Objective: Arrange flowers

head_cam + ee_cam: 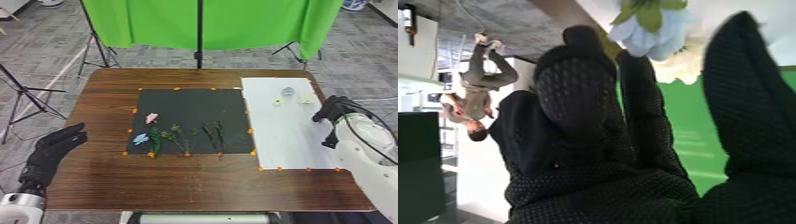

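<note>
Head view: the black mat [178, 109] lies on the brown wooden surface [188, 185] and is the landmark here. On its left part are a pink flower [152, 118] and, nearer the robot, a blue flower [140, 139]. Beside the blue flower is a leafy green stem [156, 142], then a branching stem [182, 137] by the middle of the mat's near edge, then dark green sprigs [214, 135] farther right. Orange tape pieces [253, 131] dot the mat's edges. A white sheet [289, 135] lies along the mat's right side. On it, right of the mat's far part, are a small pale bluish thing [288, 92], too small to make out, a small yellowish flower [277, 102] and a cream flower [306, 100]. The left hand [55, 146] is left of the mat, apart from it, its fingers stretched out and holding nothing. The right hand [334, 111] is well to the right of the mat, at the white sheet's far side from it. Beyond the mat and the surface hangs a green curtain [151, 22].

Right wrist view: the right hand's fingers are extended, with the thumb apart from them, gripping nothing. Near their tips are a pale blue flower [651, 35] with green leaves [650, 15] and a cream flower [680, 65]; whether they touch the glove, I cannot tell.
</note>
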You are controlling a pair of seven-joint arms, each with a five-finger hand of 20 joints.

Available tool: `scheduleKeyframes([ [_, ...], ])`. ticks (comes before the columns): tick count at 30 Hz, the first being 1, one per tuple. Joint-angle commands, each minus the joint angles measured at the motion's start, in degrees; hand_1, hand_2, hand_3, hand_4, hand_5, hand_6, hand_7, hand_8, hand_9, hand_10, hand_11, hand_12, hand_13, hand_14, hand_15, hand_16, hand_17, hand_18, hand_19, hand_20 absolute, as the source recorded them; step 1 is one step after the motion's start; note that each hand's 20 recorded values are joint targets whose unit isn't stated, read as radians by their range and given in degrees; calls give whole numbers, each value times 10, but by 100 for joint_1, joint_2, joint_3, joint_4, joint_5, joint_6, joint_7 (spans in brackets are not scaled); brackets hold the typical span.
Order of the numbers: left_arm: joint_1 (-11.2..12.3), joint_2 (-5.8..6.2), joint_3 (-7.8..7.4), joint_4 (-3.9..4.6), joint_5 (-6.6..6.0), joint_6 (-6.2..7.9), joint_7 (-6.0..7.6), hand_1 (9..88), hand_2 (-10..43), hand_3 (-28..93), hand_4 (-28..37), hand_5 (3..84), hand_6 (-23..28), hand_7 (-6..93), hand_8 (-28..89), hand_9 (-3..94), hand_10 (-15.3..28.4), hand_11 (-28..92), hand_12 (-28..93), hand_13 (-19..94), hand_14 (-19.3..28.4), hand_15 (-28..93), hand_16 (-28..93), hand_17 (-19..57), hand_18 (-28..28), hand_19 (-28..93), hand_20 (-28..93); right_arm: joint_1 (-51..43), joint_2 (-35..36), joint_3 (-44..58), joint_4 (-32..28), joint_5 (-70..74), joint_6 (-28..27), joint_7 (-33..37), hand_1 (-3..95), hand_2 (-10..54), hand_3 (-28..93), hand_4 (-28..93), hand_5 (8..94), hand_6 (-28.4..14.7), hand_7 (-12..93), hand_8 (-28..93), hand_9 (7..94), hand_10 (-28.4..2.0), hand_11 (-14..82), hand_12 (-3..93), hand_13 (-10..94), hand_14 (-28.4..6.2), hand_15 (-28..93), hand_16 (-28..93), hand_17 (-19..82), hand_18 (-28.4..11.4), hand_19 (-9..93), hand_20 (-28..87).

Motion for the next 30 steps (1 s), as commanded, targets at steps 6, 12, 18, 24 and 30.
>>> scheduleKeyframes([
  [6, 108, -113, -12, -7, 13, -41, -59, 340, -32, 660, -118, 461, 59, 104, -58, 437, 141, 177, 111, 367, 178, 153, 8, 117, 135, 136, 224, -219, -97, -592, 373, -324, 1758, -228, 545, -95, 626, -223, 674, 28, 204, -45, 806, -106, 105, 263, 902, -11, 618, 301, 599, -166, 932, 564],
  [12, 183, -136, -69, -43, 12, -27, -55, 339, -32, 661, -117, 461, 59, 104, -58, 437, 141, 176, 111, 367, 179, 153, 7, 117, 135, 136, 224, -260, -91, 4, -275, -410, 2350, -232, 657, -95, 546, -207, 802, 8, 247, 64, 906, -85, 73, 374, 929, -3, 612, 316, 627, -160, 932, 577],
  [18, 223, -111, -117, -72, 6, -15, -79, 339, -33, 661, -117, 461, 58, 104, -57, 437, 141, 176, 111, 368, 178, 154, 7, 117, 135, 135, 224, 685, -60, -620, -1266, -48, 2298, -907, 656, -95, 552, -204, 803, 6, 243, 73, 906, -87, 73, 379, 927, 0, 611, 324, 625, -159, 932, 582],
  [24, 151, -54, -68, -41, 15, -34, -81, 339, -33, 661, -117, 460, 59, 104, -57, 437, 141, 176, 111, 366, 178, 153, 7, 117, 135, 135, 224, 2295, -832, -2517, -1114, 419, 2111, -1791, 650, -95, 554, -201, 797, 11, 246, 77, 903, -83, 71, 382, 921, 0, 614, 330, 620, -156, 932, 587],
  [30, 36, -7, 53, 22, 16, -72, -108, 338, -32, 662, -117, 461, 59, 104, -57, 437, 141, 176, 111, 366, 179, 153, 7, 117, 135, 135, 224, 2865, -1649, -3745, -716, 429, 1740, -2368, 638, -95, 567, -206, 790, 19, 259, 68, 899, -82, 69, 386, 914, 2, 625, 333, 618, -155, 932, 601],
])
